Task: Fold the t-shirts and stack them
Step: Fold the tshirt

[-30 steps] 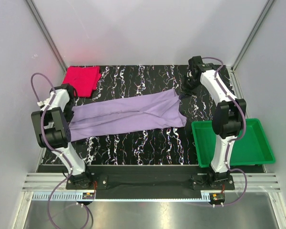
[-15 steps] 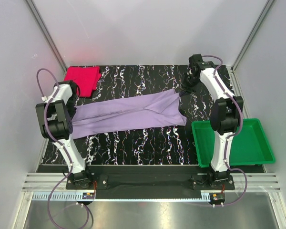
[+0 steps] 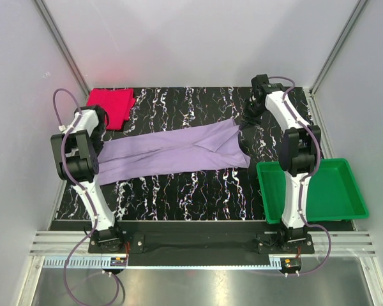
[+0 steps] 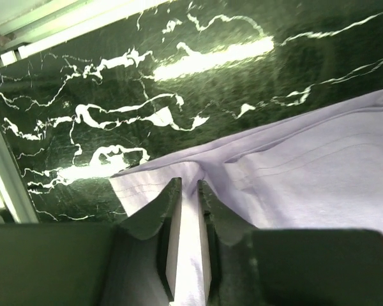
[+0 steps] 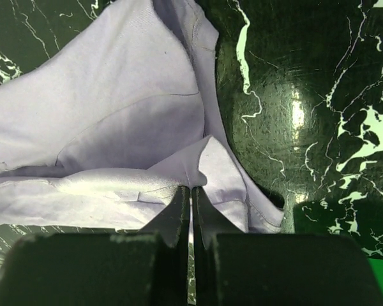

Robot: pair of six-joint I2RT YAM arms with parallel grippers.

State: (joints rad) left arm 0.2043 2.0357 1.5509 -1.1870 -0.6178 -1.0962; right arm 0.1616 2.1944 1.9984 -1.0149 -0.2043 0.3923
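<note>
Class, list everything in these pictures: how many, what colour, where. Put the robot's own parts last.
lavender t-shirt: one, pale purple, stretched left to right, centre.
pink-red t-shirt: one, bright pink-red, folded, far left corner.
tray: one, green, near right.
table: one, black with white veins, under the shirts.
left arm, right arm: two, black and white, bases at near edge.
left pincer: one, dark, lavender cloth between its fingers.
right pincer: one, dark, shut on the lavender t-shirt's right end.
</note>
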